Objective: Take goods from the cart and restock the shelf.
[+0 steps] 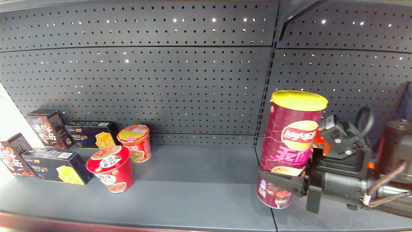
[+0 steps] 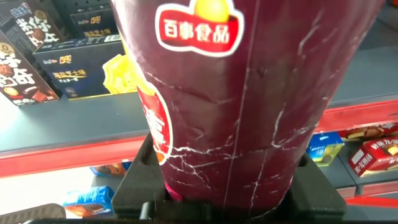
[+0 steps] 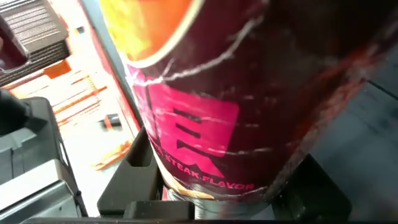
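right gripper clamped on the lower part of an upright purple chips can, yellow lid up, well right of the front red noodle cup, over the shelf board. left gripper closed round a second purple chips can; its place from the cup unclear

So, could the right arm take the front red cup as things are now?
Probably not yet: the right pincer is shut on the can. Otherwise the bare shelf between it and the cup leaves the way free.
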